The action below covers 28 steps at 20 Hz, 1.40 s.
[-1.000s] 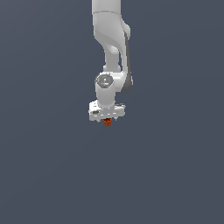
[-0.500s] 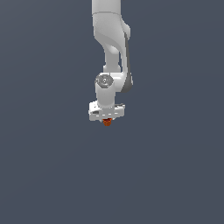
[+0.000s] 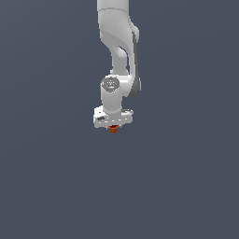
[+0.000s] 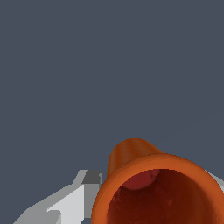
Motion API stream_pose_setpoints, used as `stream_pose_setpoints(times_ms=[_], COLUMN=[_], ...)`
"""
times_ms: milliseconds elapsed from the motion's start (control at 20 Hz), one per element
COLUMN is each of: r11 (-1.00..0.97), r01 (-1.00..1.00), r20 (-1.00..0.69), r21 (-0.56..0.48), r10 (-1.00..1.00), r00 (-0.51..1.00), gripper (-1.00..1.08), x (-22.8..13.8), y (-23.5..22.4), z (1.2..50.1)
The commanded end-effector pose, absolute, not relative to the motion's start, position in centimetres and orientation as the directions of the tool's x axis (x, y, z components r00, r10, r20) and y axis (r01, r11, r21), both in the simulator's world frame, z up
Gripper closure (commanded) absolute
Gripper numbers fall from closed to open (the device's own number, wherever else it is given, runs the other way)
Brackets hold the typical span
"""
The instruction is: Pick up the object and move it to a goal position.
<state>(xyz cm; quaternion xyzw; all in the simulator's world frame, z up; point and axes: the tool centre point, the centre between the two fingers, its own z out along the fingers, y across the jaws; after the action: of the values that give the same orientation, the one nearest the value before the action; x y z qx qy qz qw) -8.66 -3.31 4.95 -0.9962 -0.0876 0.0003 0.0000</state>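
The object is a tiny orange-red cup [image 3: 113, 130], slightly tapered. In the exterior view it pokes out just under the white gripper [image 3: 113, 127], which hangs from the white arm [image 3: 116, 46] in the middle of the view. The fingers are hidden behind the hand there. In the wrist view the cup [image 4: 153, 183] fills the near part of the picture, its open mouth toward the camera, with a white finger [image 4: 65, 201] against its side. The gripper is shut on the cup.
A plain dark grey-blue surface [image 3: 186, 186] lies all around. No other object or marker shows in either view.
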Motion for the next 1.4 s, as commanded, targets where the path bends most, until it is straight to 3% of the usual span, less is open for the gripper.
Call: stream_pose_setpoints(times_ms=[0,400,1350], r11=[-0.985,-0.985,-0.985], r01=[0.174,0.174,0.175], r20=[0.001,0.001,0.001], r21=[0.000,0.000,-0.001], r10=[0.174,0.174,0.175], r00=[0.985,0.985,0.985], gripper=[1.08,1.08,1.08], x=[-8.6,-8.8,-8.9], y=[-3.7,-5.8,-12.6], z=[5.9,11.4,29.4])
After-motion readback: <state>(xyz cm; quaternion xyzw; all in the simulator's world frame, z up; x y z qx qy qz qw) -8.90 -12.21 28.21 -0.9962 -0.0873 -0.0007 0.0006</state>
